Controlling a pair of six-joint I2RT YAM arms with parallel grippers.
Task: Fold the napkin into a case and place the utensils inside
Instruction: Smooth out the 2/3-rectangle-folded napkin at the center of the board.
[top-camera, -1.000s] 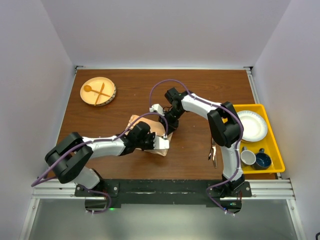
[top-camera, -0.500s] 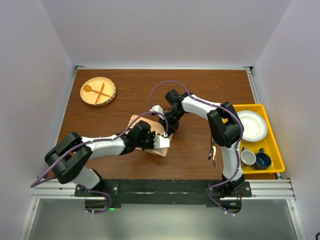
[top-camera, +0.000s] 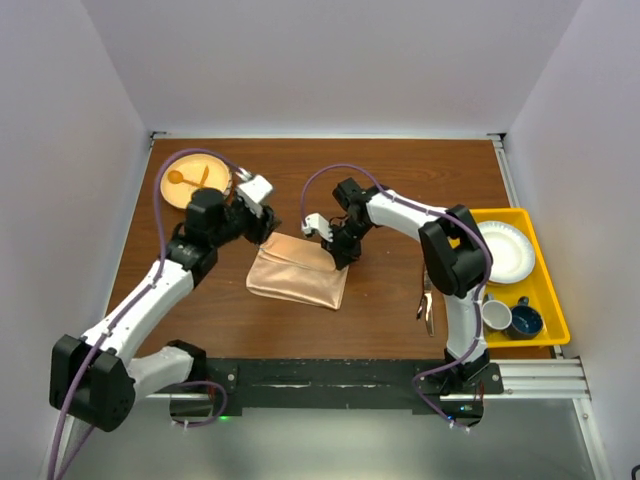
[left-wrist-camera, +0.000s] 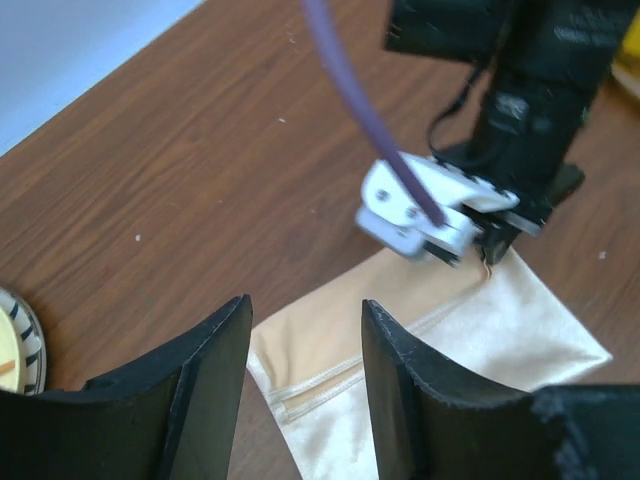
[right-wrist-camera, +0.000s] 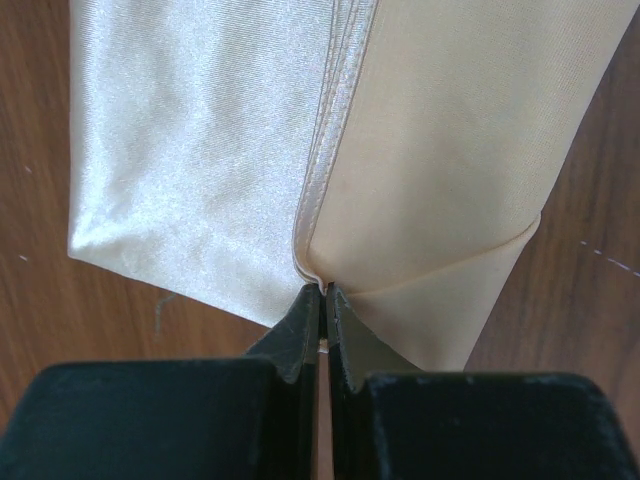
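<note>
From above, the napkin (top-camera: 298, 277) lies folded into a peach-orange rectangle at the middle of the brown table (top-camera: 430, 175). Its long side is tilted slightly down to the right. The left gripper (top-camera: 260, 222) sits above and to the left of the napkin's upper left corner, clear of the cloth and next to the round wooden plate (top-camera: 166, 176) in the upper left. The right gripper (top-camera: 345, 252) points down onto the napkin's upper right corner. The dark utensils (top-camera: 427, 305) lie on the table right of centre, between the napkin and the yellow tray (top-camera: 552, 300). The tray holds a white paper plate (top-camera: 505, 250) and two cups (top-camera: 497, 313). In the left wrist view, the left gripper (left-wrist-camera: 305, 375) has its two black fingers (left-wrist-camera: 215, 370) standing apart with nothing between them. Bare wood and the pale corner of the napkin (left-wrist-camera: 450, 340) show through the gap. The right gripper (left-wrist-camera: 492, 250) comes down from the upper right onto the napkin's far corner, and a sliver of the wooden plate (left-wrist-camera: 14, 345) sits at the left edge. In the right wrist view, the right gripper (right-wrist-camera: 320, 318) has its jaws pressed together on the near edge of the napkin (right-wrist-camera: 430, 150), at the point where a hemmed fold line runs up the cloth. A shinier panel lies to the left of that line and a matte one to the right.
</note>
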